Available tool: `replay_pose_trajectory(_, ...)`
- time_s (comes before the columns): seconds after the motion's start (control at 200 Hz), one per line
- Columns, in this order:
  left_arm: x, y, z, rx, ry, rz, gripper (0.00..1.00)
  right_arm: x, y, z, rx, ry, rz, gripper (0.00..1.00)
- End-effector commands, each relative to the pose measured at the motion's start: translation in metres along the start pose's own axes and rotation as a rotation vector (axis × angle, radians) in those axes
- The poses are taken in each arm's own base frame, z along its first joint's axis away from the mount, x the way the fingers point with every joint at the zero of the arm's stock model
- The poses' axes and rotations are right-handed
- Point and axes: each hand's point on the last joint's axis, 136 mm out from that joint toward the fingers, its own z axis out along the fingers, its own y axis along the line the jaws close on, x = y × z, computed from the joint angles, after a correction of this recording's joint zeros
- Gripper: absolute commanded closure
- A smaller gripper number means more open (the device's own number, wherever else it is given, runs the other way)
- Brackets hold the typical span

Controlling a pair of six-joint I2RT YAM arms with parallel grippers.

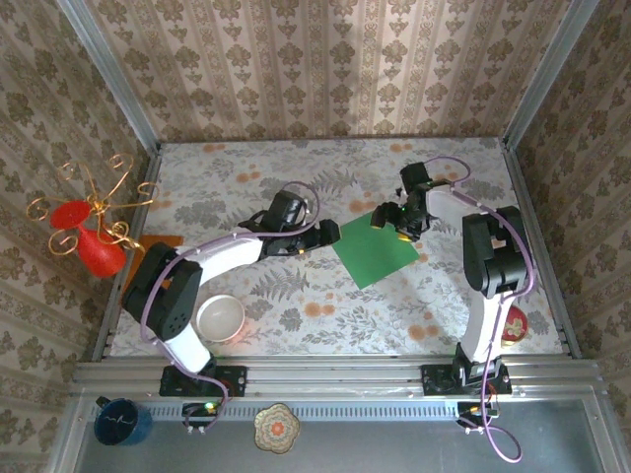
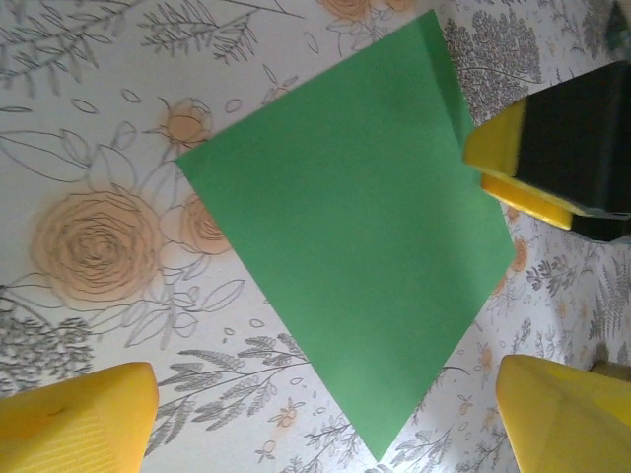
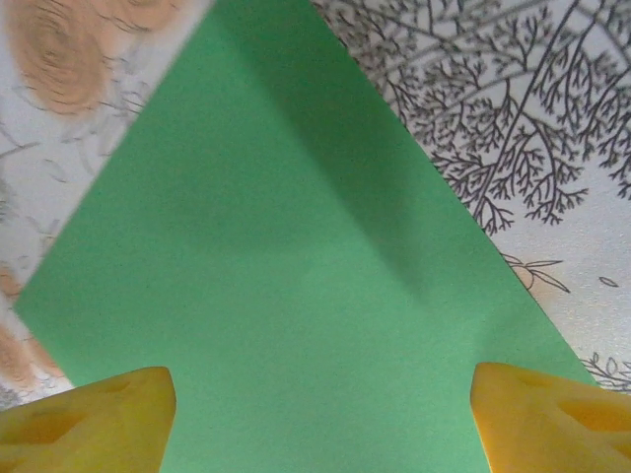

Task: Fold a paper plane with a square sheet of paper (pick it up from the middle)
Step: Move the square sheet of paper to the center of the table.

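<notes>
Yellow-tipped left gripper (image 2: 320,429) sits closest in the left wrist view. Its jaws are spread wide, and one corner of the square sheet of paper (image 2: 355,256) shows between them. It does not touch the paper.

The right gripper (image 3: 320,424) is also spread, low over the sheet with green paper spanning the gap, clamped on nothing.

The sheet is bright green and lies flat on the floral tablecloth (image 1: 246,177), right of centre. It is turned diamond-wise, with one corner toward the arm bases and the opposite corner toward the far wall, under the right gripper. The left gripper is at its left corner. Being square, it has no long axis.

A faint line crosses the sheet in the right wrist view; crease or shadow, cannot tell.

A white bowl (image 1: 220,318) stands near the left arm base. An orange sheet (image 1: 158,241) lies at the left table edge.
</notes>
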Motion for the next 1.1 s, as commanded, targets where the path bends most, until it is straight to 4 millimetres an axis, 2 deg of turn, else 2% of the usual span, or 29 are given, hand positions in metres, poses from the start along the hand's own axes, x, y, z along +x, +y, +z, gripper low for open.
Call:
replay_pose_trajectory(0.0, -0.002, -0.018, 0.004, 0.048, 0.008, -0.026, 0.11, 0.012, -0.011, 0.004, 0.043, 0.060, 0.040, 0.18)
replay_pose_trajectory(0.14, 0.009, -0.021, 0.013, 0.050, 0.043, -0.049, 0.12, 0.033, -0.026, 0.010, 0.088, 0.059, 0.190, 0.17)
replay_pose_trajectory(0.22, 0.015, -0.022, 0.018, 0.047, 0.062, -0.062, 0.13, 0.052, -0.032, 0.012, 0.078, 0.066, 0.321, 0.18)
replay_pose_trajectory(0.385, 0.023, -0.017, 0.021, 0.031, 0.075, -0.086, 0.19, 0.086, -0.021, 0.015, -0.016, 0.004, 0.556, 0.19)
replay_pose_trajectory(0.5, 0.026, -0.015, 0.022, 0.030, 0.083, -0.090, 0.22, 0.105, -0.005, 0.011, -0.048, -0.015, 0.625, 0.19)
replay_pose_trajectory(0.57, 0.029, -0.015, 0.024, 0.031, 0.098, -0.095, 0.24, 0.105, 0.008, 0.006, -0.093, -0.015, 0.606, 0.19)
replay_pose_trajectory(0.675, 0.037, -0.014, 0.029, 0.025, 0.127, -0.107, 0.26, 0.093, 0.008, -0.010, -0.078, -0.064, 0.477, 0.21)
replay_pose_trajectory(0.775, 0.042, -0.011, 0.032, 0.003, 0.141, -0.113, 0.27, 0.092, 0.005, -0.019, -0.047, -0.054, 0.293, 0.25)
replay_pose_trajectory(0.885, 0.046, -0.011, 0.034, -0.002, 0.160, -0.124, 0.28, 0.102, -0.006, -0.017, -0.001, 0.012, 0.161, 0.29)
replay_pose_trajectory(1.095, 0.059, -0.005, 0.034, -0.042, 0.181, -0.134, 0.28, 0.117, -0.004, -0.005, -0.034, 0.115, 0.044, 0.39)
